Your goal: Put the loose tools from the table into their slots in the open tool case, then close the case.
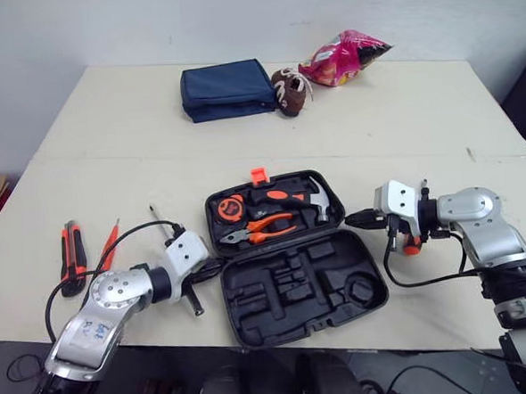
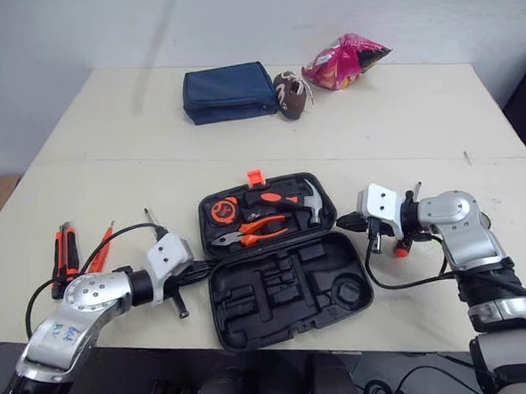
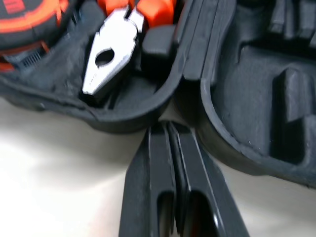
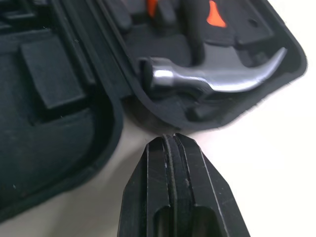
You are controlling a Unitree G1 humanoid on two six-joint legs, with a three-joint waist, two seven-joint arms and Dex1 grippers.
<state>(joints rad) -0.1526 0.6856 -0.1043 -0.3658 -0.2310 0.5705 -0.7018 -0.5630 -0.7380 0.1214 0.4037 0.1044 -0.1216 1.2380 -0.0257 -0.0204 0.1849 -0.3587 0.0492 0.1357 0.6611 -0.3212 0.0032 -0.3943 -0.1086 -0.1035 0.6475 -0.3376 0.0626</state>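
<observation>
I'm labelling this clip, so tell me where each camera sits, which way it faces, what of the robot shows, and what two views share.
Eye views: on the head, facing forward and down at the table and open tool case; both arms with left gripper and right gripper show.
Left wrist view: on the left wrist, facing the case's edge by the pliers; its shut fingers show.
Right wrist view: on the right wrist, facing the case's edge by the hammer; its shut fingers show.
Shared: both wrist views see the case.

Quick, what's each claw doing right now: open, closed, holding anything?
Left claw: closed, holding nothing.
Right claw: closed, holding nothing.
</observation>
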